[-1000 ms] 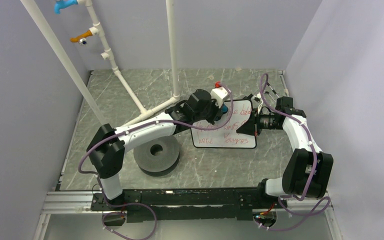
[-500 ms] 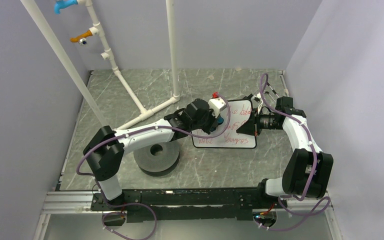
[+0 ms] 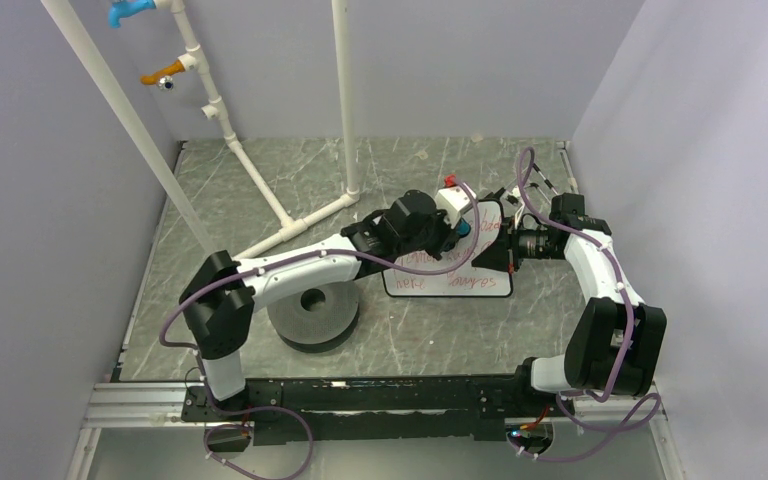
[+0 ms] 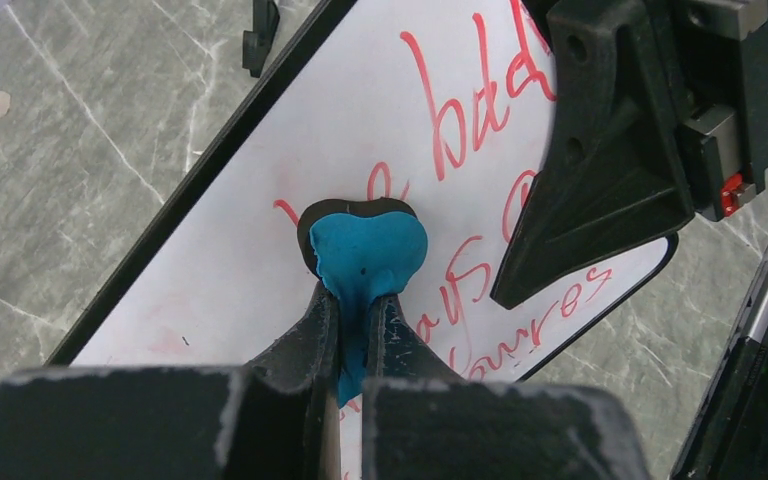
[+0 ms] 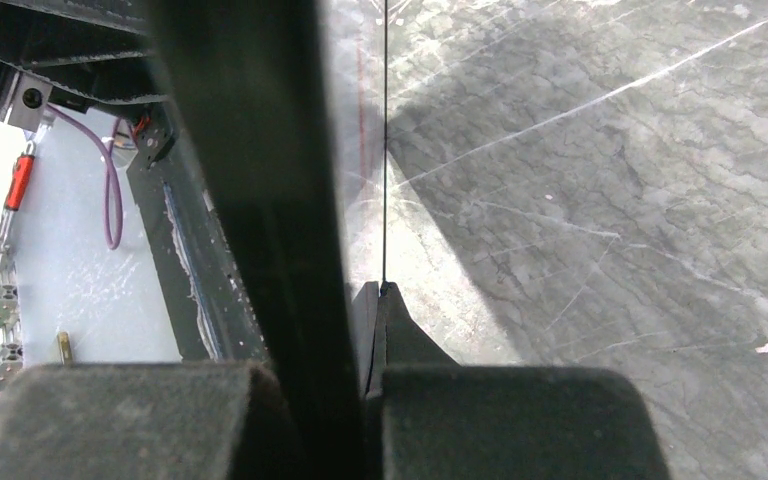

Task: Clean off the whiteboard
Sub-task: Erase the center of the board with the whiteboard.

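The whiteboard [image 3: 430, 284] is held up above the marble table at centre right, with red handwriting on it. In the left wrist view the whiteboard [image 4: 220, 270] looks faintly smeared and mostly wiped at its near left, with writing still on the right. My left gripper [image 3: 457, 227] is shut on the blue-and-black eraser [image 4: 365, 250], which is pressed on the board. My right gripper [image 3: 501, 246] is shut on the board's right edge, which shows edge-on in the right wrist view [image 5: 384, 150]. Its black finger [image 4: 600, 170] lies over the writing.
A grey disc [image 3: 312, 312] sits left of the board, under the left arm. A white pipe frame [image 3: 345, 100] stands at the back left. Purple walls close in both sides, and the right wall is close to the right arm. A metal rail [image 3: 360, 395] runs along the near edge.
My left gripper has swept the eraser over the board, first toward the near side, then to the right and away. The right gripper and the board have stayed in place.
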